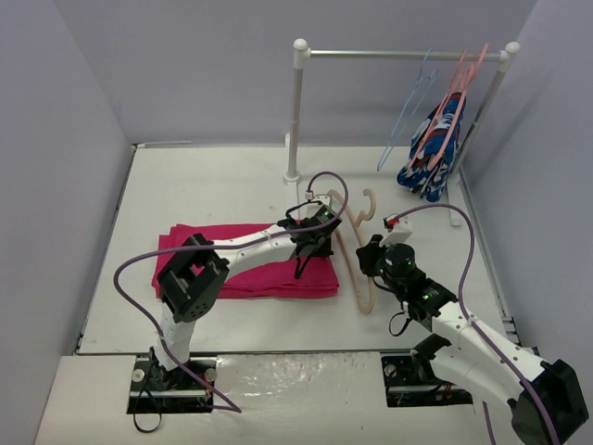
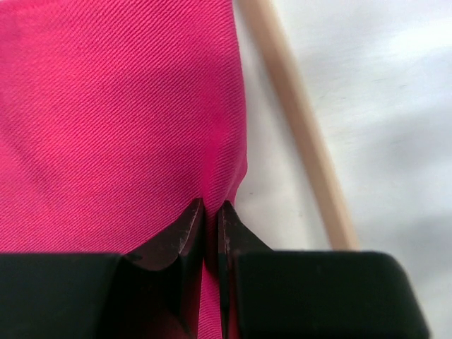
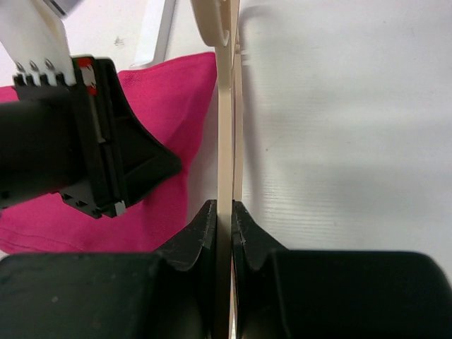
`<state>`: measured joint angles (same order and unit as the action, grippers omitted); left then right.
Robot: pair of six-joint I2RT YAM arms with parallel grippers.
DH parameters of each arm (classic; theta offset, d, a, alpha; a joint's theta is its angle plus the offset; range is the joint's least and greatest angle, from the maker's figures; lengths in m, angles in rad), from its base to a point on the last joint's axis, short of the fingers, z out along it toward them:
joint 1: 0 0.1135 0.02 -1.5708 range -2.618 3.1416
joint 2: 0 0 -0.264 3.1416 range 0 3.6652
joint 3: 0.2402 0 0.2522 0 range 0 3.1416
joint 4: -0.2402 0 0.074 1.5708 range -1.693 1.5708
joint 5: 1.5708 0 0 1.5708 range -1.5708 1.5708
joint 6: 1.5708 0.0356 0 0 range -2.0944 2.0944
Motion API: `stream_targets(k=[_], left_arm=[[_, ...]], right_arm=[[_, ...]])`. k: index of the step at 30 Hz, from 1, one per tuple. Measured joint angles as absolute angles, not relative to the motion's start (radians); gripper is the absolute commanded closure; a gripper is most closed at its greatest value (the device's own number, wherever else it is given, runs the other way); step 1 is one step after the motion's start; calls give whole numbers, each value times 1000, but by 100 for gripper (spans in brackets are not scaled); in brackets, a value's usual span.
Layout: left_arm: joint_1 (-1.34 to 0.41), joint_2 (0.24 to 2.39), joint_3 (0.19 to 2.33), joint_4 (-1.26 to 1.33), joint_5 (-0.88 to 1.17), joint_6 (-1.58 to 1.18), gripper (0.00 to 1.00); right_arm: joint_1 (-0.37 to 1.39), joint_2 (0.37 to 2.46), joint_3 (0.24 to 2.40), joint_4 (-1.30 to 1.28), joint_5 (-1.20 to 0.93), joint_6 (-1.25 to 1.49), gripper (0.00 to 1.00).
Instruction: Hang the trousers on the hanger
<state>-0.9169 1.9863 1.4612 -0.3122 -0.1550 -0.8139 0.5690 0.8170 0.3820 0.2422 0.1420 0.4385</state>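
Clearly, the left jaws pinch the right edge of the folded magenta trousers [image 1: 278, 281] lying on the desk [image 1: 204, 185]; the right jaws clamp the beige wooden hanger [image 1: 355, 276] just beside them.

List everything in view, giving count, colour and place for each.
long magenta-pink cloth trousers: one, magenta-pink, folded flat on the table, left of centre
thick beige wooden hanger: one, pale beige, on the table just right of the trousers
clothes rail: one, white posts with a silver bar, far right of the table
thin blue wire hanger: one, blue, hung on the rail
salmon-pink hangers: at least two, exact count unclear, on the rail
blue patterned garment: one, blue with red and white, hanging below the rail
white table: one, white, under everything
left gripper: one, black, shut on the trousers' edge nearest the hanger
right gripper: one, black, shut on the hanger
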Motion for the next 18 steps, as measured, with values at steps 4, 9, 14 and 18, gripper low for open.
stream_targets(k=[4,9,14,18], left_arm=[[-912,1932,1462,-308,-147,-813,100],[-912,1918,1472,-303,-127,-814,100],[-912,1921,1498,-308,-125,-816,100],[-912,1921,1511,-296,-147,-827,100]], right_arm=[[586,832,368,294,119,442,100],[611,835,358,329,102,444,100],[627,836,358,352,98,452,100],[646,837,358,356,99,466,100]])
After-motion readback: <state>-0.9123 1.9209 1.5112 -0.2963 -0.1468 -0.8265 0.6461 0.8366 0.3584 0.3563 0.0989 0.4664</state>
